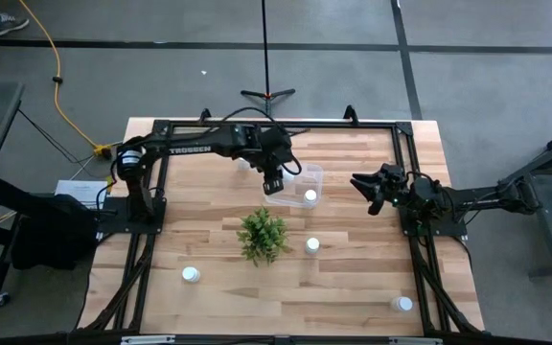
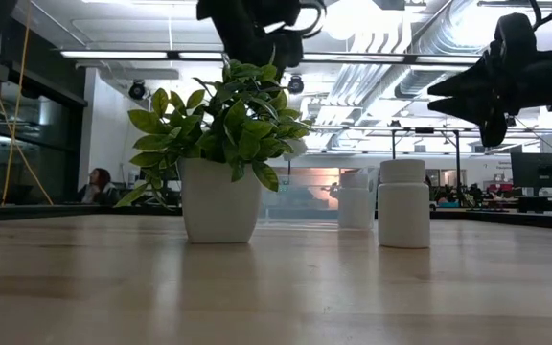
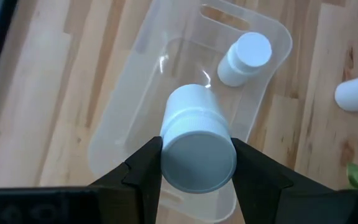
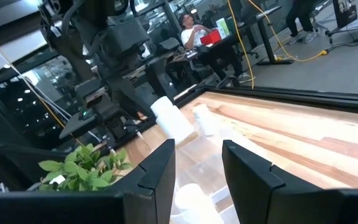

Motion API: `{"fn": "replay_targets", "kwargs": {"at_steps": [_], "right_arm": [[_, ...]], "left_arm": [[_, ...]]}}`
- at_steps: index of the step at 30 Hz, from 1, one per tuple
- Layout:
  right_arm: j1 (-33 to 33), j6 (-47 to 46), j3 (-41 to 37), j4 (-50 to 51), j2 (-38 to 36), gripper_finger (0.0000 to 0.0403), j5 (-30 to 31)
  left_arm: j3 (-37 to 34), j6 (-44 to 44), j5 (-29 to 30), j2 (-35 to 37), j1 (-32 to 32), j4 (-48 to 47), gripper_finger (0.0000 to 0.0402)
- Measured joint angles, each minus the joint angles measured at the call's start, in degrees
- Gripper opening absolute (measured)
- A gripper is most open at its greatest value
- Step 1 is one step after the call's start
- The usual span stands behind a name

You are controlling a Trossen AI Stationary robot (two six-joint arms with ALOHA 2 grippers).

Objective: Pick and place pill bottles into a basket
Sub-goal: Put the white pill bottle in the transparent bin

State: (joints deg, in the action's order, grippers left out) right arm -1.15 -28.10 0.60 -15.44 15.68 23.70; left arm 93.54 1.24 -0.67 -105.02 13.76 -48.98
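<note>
The left gripper point(image 3: 197, 163) is up over the clear basket point(image 1: 307, 182) at the far middle of the table point(image 1: 353, 287), its two fingers point(image 3: 143, 167) clamped on a white pill bottle point(image 3: 194, 146) held cap-first toward the wrist camera. Below it, one pill bottle point(image 1: 310, 196) already lies inside the basket, toward its near end. Out on the wood, another bottle point(image 1: 312, 245) stands just right of the small green plant point(image 1: 263, 234), one point(image 1: 191, 275) sits near-left, and one point(image 1: 402, 304) waits at the near-right corner, all well apart from each other. Over on the right, the right gripper point(image 1: 370, 192) hangs above the table's right side, off to the right of the basket, its fingers point(image 4: 156, 171) parted with nothing between them. From table height, the plant's white pot point(image 2: 219, 198) stands in front, with a bottle point(image 2: 403, 203) beside it to the right.
</note>
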Motion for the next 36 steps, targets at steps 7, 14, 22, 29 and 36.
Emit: {"fn": "replay_targets", "kwargs": {"at_steps": [7,14,22,29,36], "right_arm": [[0.0,0.0,0.0,0.3,0.0,0.0124,0.0],[0.0,0.0,0.0,0.4,0.0,0.0124,0.0],[0.0,0.0,0.0,0.6,0.0,0.0124,0.0],[0.0,0.0,0.0,0.6,0.0,0.0124,0.0],[0.0,0.0,0.0,0.6,0.0,0.0124,0.0]], "left_arm": [[0.0,-0.4,0.0,-2.7,-2.9,2.8,0.0196],[0.0,0.1,1.2,-4.1,-4.0,2.3,0.0195],[0.0,0.4,2.4,-4.1,-4.0,2.0,0.0195],[0.0,2.0,2.7,-4.1,-4.0,-1.1,0.0195],[0.0,4.4,3.0,-4.4,-4.0,-4.4,0.0195]]}}
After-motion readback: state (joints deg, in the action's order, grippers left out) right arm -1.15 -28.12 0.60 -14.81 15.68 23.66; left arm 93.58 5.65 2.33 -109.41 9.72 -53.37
